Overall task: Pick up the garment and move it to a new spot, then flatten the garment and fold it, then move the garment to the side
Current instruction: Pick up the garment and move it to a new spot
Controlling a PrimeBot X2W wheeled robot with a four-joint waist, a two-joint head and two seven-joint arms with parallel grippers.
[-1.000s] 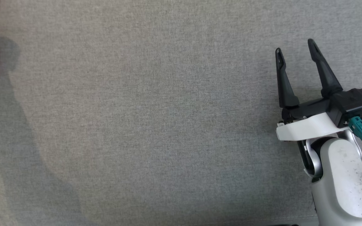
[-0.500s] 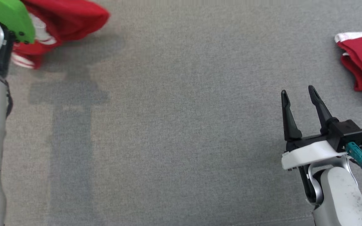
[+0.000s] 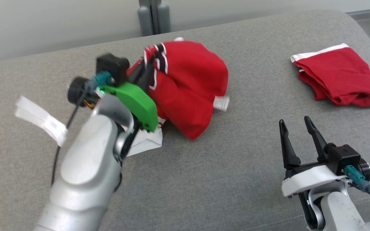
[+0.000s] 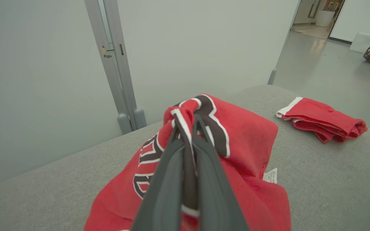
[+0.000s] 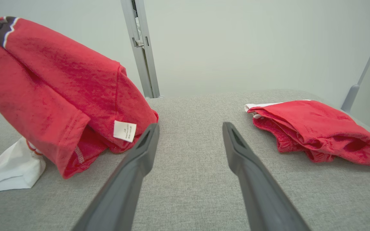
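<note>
My left gripper [image 3: 149,65] is shut on the black-and-white print on a red garment [image 3: 188,86]. The pinched part is held up while the rest drapes onto the grey padded surface [image 3: 204,179]. In the left wrist view the fingers [image 4: 172,166] close together on the print, with the garment [image 4: 249,134] hanging beyond them. A white layer [image 3: 146,142] shows under the garment's near side. My right gripper [image 3: 295,125] stands open and empty at the lower right, a hand's width above the surface. In its own view the right gripper [image 5: 189,126] has the garment [image 5: 59,83] at its left.
A second red cloth with a white band [image 3: 339,78] lies folded at the far right, and this folded cloth [image 5: 313,128] is right of my right fingers. A grey post [image 3: 153,16] and a pale wall stand behind the surface's far edge. Floor lies beyond the right edge.
The head camera has swung up, bringing the far edge and wall into view. My left arm, shut on the red garment, now shows mid-left. The right gripper stays open.
</note>
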